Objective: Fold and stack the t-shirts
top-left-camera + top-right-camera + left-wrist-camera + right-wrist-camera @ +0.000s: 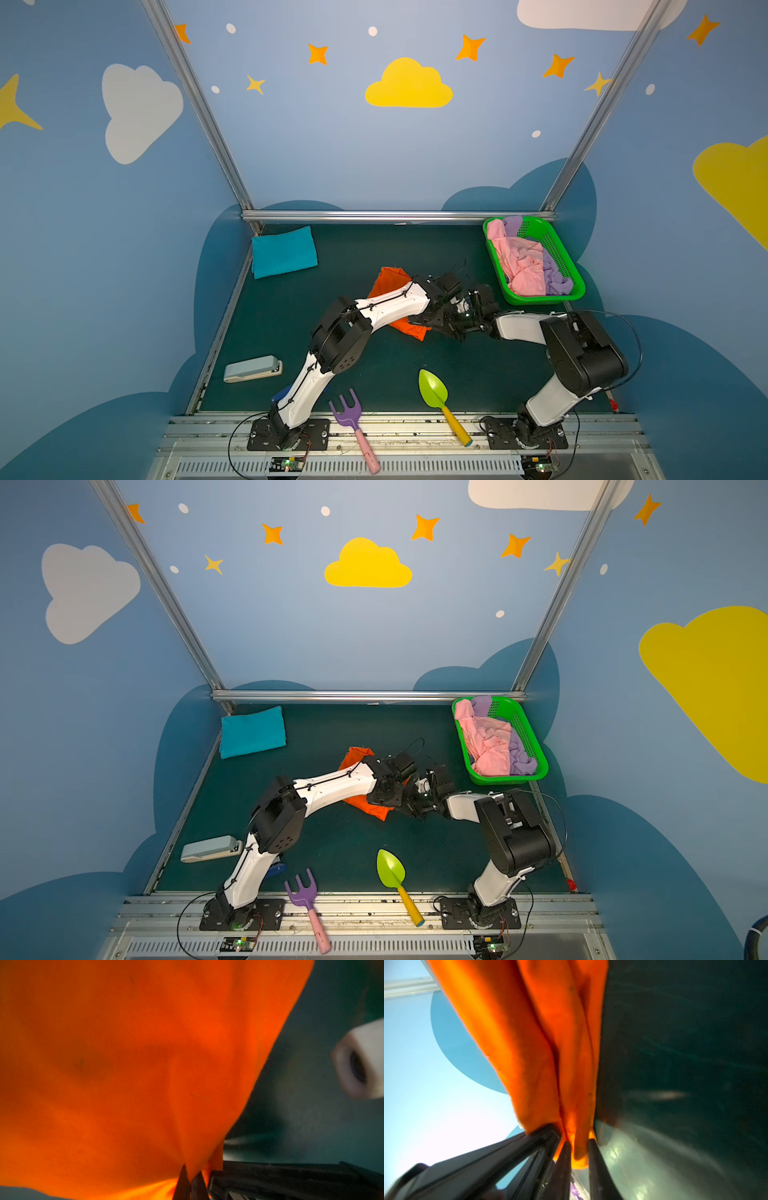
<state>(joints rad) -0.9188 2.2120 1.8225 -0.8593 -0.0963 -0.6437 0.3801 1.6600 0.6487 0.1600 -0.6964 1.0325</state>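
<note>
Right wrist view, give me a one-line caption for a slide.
Right gripper pinching a bunched fold of the orange t-shirt, dark green table beyond.

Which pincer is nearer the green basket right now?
Right. The right pincer holds the orange t-shirt just left of the green basket; the left pincer pinches the same shirt slightly farther left.

My two top views sit side by side high above my arm bases, looking down and forward toward the back wall. Both take in the whole counter (415,249), both of my arms and the green basket (559,249). My left wrist camera looks along my left pincer (191,1169) from very close, and the orange t-shirt (124,1064) nearly fills its view. My right wrist camera looks along my right pincer (579,1142), equally close, and shares that same cloth, with counter and blue wall (415,1064) beyond it.
</note>
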